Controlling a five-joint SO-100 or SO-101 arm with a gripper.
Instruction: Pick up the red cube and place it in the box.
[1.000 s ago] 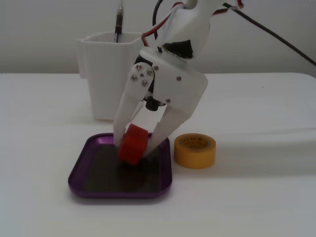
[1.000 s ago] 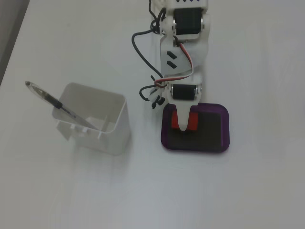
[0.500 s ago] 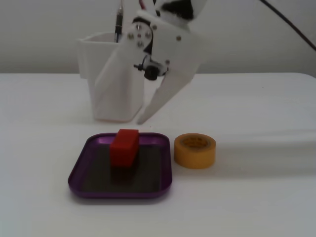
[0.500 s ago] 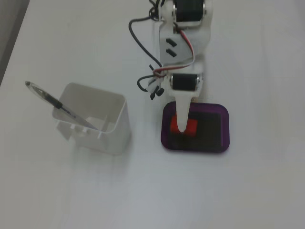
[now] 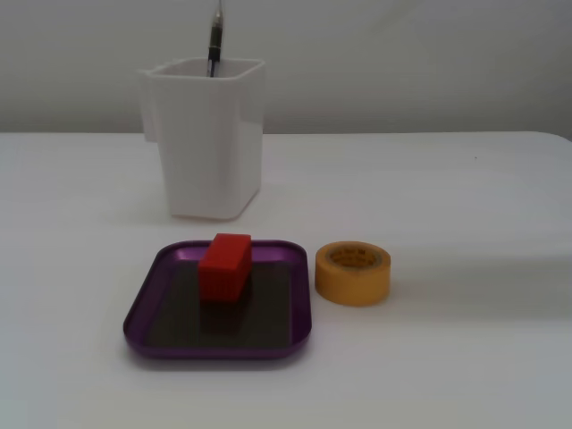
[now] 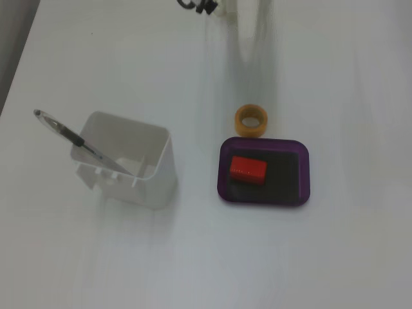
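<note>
The red cube (image 5: 224, 265) lies inside the purple tray-like box (image 5: 147, 308), on its dark bottom toward the far side in a fixed view. In the fixed view from above, the cube (image 6: 248, 170) sits in the left part of the box (image 6: 304, 193). Nothing touches the cube. The gripper is not in view in the other fixed view; from above it shows as a pale blur near the top middle, with dark bits at the top edge.
A yellow tape roll (image 5: 353, 273) stands right of the box; from above the roll (image 6: 251, 120) lies just beyond it. A tall white square cup (image 5: 204, 134) holding a pen (image 6: 77, 138) stands behind the box. The table is white.
</note>
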